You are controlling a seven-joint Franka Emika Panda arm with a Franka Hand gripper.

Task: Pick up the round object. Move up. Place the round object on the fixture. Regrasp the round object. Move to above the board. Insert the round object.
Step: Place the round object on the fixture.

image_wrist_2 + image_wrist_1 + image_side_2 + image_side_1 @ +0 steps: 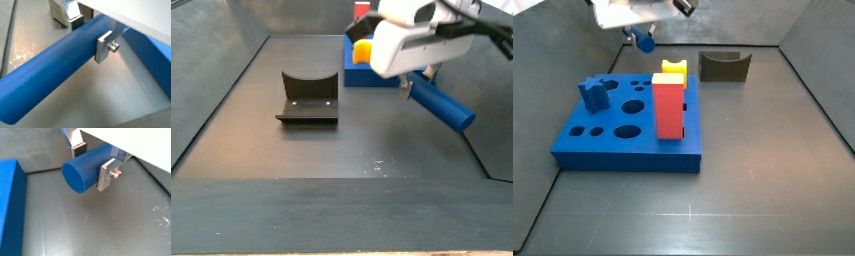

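The round object point(60, 75) is off the floor, pinched crosswise between the silver fingers point(105, 175) of the end effector point(418, 82), one long end jutting well out to its side. So the pick and the lift look done, while the fixture point(309, 98) sits empty below and off to the side, its notch waiting. Still ahead, by my read: the set-down there, the regrasp, then the carry to the board point(627, 125) and the insertion.
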